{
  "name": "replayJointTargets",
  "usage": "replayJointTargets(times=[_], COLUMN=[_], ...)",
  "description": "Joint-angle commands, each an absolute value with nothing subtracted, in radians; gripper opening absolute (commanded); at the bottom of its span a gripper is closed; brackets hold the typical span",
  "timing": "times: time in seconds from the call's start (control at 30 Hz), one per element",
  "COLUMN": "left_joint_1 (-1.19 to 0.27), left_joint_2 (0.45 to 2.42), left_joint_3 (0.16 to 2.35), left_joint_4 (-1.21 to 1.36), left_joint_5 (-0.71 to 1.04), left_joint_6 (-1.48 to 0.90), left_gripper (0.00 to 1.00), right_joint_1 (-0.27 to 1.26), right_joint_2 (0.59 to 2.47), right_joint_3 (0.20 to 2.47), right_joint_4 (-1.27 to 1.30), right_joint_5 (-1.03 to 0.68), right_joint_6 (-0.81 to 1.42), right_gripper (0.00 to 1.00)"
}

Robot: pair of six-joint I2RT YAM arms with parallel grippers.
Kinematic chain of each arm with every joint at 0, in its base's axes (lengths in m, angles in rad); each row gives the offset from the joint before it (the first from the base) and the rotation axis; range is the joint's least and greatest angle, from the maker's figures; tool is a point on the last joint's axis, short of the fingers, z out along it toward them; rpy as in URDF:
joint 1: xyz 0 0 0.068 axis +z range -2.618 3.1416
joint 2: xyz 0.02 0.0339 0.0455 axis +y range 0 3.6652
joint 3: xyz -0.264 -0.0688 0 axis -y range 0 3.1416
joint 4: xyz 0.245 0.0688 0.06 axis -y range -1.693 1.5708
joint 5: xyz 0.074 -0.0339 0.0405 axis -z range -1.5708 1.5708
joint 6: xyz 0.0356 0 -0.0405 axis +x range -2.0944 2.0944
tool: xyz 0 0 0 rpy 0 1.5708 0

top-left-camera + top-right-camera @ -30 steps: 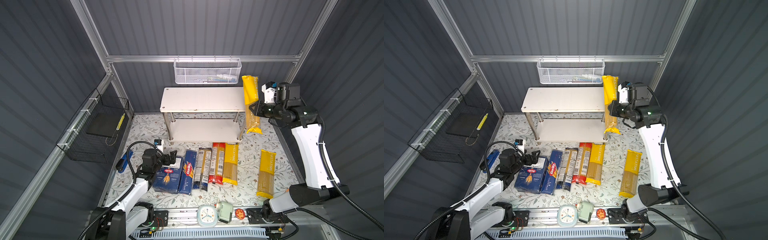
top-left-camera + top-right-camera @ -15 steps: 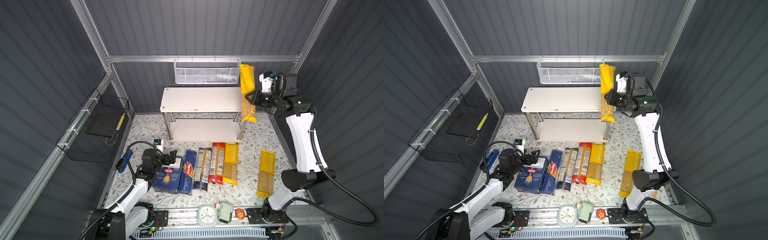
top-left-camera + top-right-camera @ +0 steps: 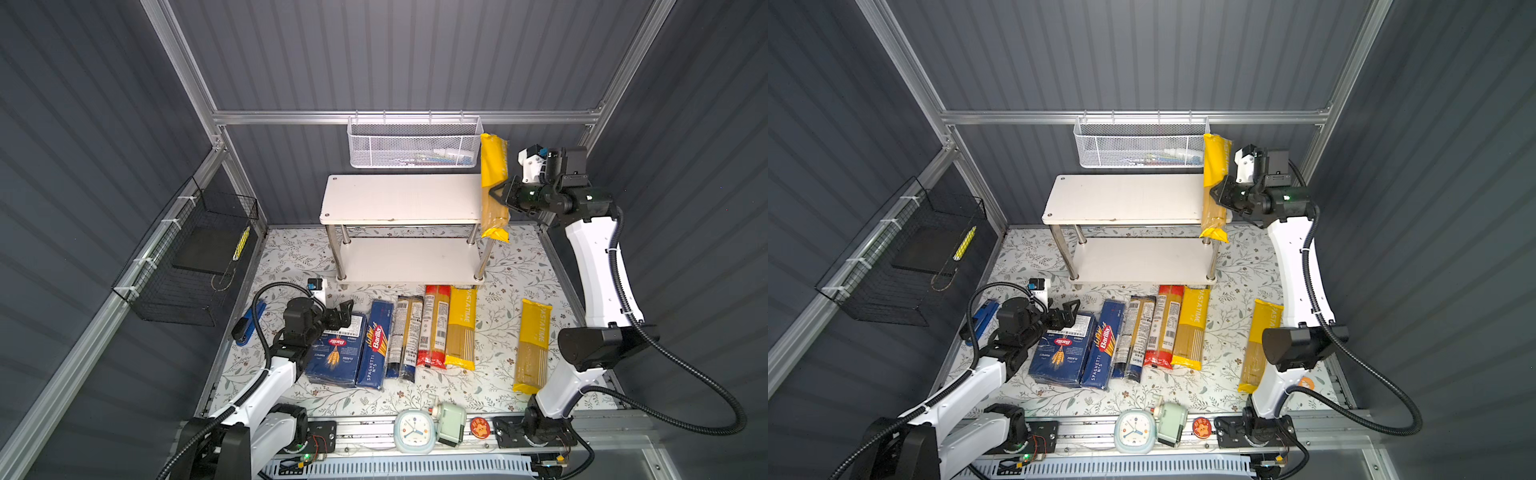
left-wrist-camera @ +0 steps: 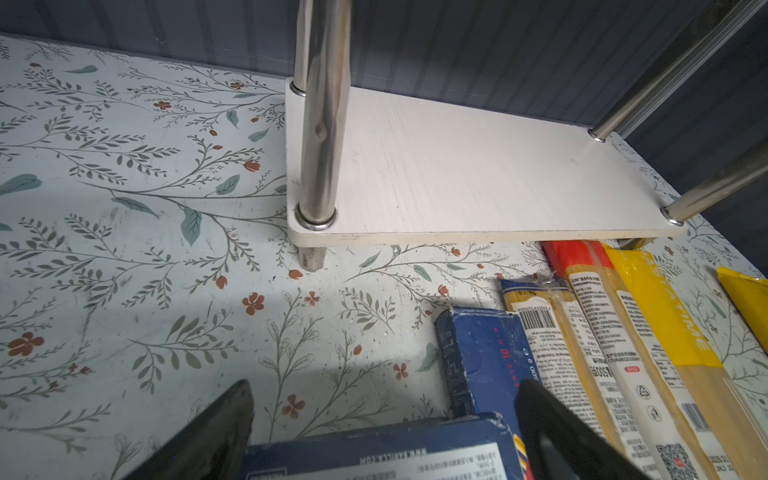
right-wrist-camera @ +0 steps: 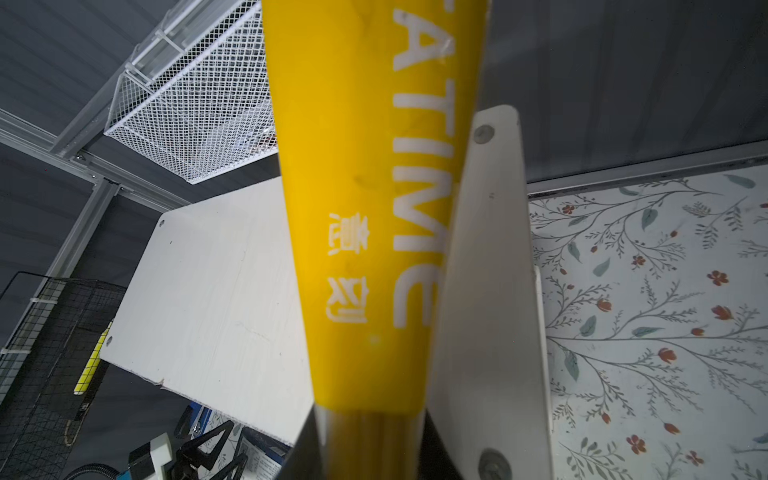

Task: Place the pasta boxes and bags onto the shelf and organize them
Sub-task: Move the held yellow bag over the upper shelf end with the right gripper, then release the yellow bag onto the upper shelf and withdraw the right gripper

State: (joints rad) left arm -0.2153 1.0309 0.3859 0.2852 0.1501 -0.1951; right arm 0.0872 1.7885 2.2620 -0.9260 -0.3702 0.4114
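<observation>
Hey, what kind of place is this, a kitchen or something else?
Likely a robot test cell staged as a pantry, not a real kitchen: grey walls on an aluminium frame, two robot arms mounted on a front rail, and pasta packs laid before a white shelf on a floral mat.

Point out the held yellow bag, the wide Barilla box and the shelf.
held yellow bag [image 3: 493, 160], in a top view, on its yellow upper part.
wide Barilla box [image 3: 332, 361], in a top view, on its top face.
shelf [image 3: 399, 199], in a top view, on the bare upper board.
</observation>
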Motion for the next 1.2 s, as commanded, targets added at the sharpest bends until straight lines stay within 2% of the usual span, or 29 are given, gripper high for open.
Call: replayJointTargets(times=[0.0,0.1,0.17,0.57,0.8,0.97,1.17], left_joint_1=[-0.219,-0.219,-0.219,-0.220,-0.219,-0.219,-0.219], left_joint_2=[1.049,1.046,1.039,1.037,1.022,1.030,1.021], left_joint_3=[0.395,0.394,0.391,0.390,0.386,0.387,0.384], left_joint_4=[0.287,0.290,0.288,0.294,0.293,0.293,0.291], left_joint_5=[0.158,0.163,0.161,0.172,0.166,0.164,0.161], left_joint_6=[-0.198,-0.198,-0.197,-0.201,-0.201,-0.202,-0.202], left_gripper=[0.99,0.99,0.99,0.99,0.99,0.99,0.99], right_joint_1=[0.080,0.079,0.074,0.052,0.048,0.046,0.046], right_joint_2=[1.767,1.761,1.763,1.747,1.744,1.747,1.743], right_joint_3=[2.264,2.246,2.244,2.185,2.191,2.200,2.212], right_joint_4=[-0.776,-0.770,-0.774,-0.748,-0.759,-0.761,-0.776], right_joint_5=[-0.383,-0.365,-0.354,-0.369,-0.355,-0.347,-0.347], right_joint_6=[0.431,0.436,0.436,0.459,0.451,0.457,0.446], right_gripper=[0.00,0.01,0.10,0.15,0.34,0.35,0.40])
